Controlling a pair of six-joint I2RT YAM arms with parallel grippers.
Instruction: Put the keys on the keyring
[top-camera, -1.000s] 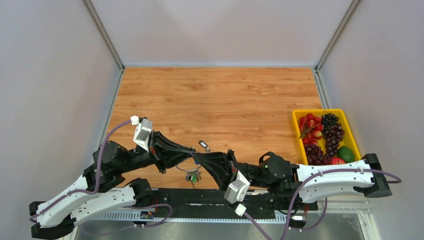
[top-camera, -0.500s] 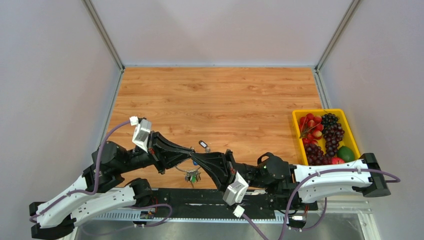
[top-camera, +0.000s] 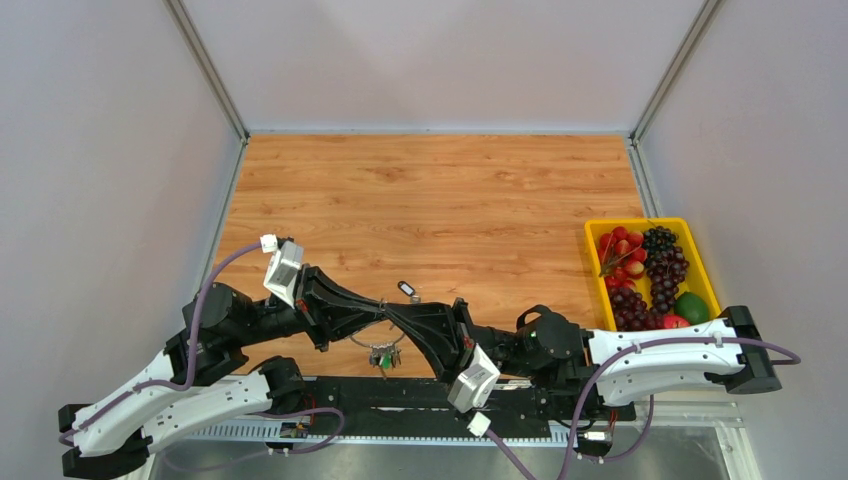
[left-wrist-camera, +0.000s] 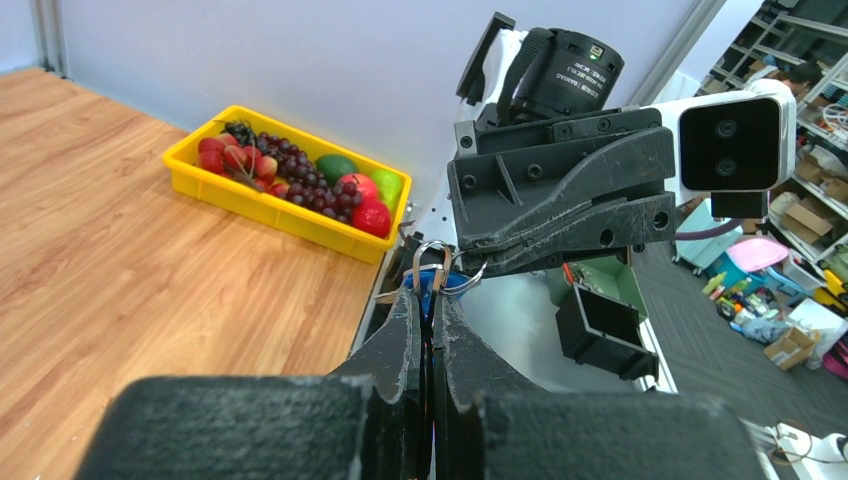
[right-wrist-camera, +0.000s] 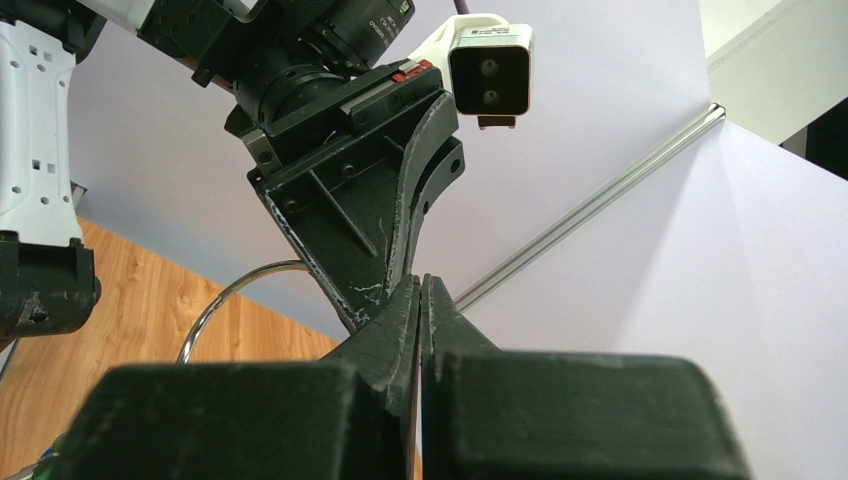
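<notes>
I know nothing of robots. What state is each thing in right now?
Left gripper, shut on the keyring.
Right gripper, shut, tip meeting the left one.
Keyring, held in the air.
Bunch of keys, hanging from the keyring.
Loose key, lying on the table.
Yellow tray, filled with fruit.

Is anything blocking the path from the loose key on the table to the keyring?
Nothing visible does. The loose key lies on the table just beyond the left gripper and right gripper, which meet at the keyring.

Bright, even light leaves soft shadows on the desk (top-camera: 440, 190); both wrist views are blurred along their bottom edge.
</notes>
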